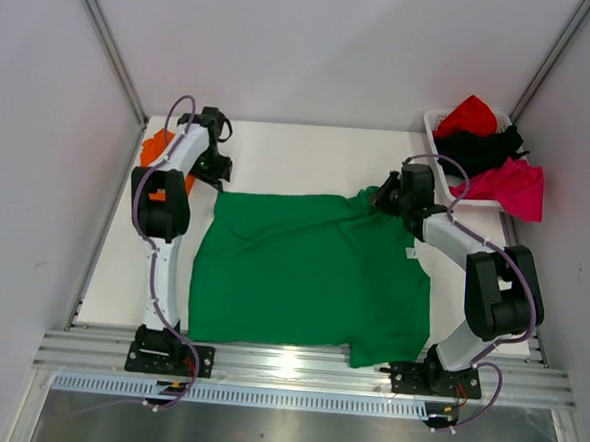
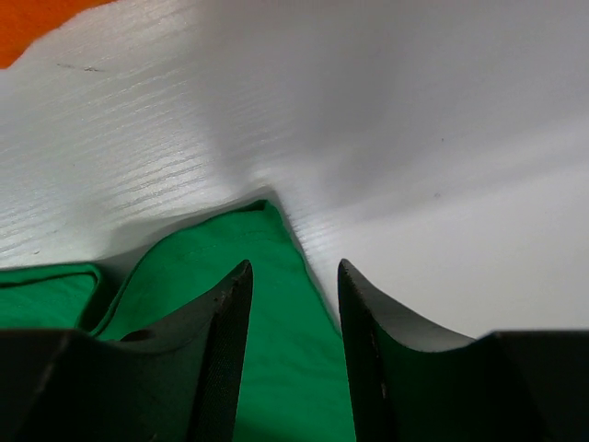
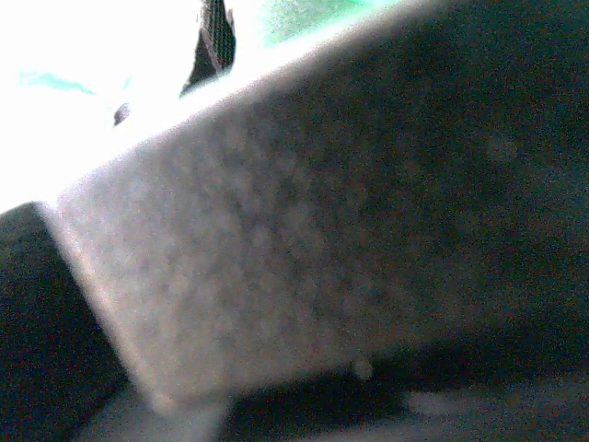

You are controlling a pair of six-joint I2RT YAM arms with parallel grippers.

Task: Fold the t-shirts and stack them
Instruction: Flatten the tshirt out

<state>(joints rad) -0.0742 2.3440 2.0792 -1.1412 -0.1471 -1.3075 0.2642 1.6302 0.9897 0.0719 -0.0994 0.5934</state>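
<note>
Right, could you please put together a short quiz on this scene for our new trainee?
1. True or false: the green t-shirt lies inside the basket.
2. Which t-shirt lies furthest left in the top view? A the orange t-shirt; B a red one; C a black one.
3. Fill in: over the green cloth's edge, the left claw stands ____.
Key: 1 false; 2 A; 3 open.
</note>
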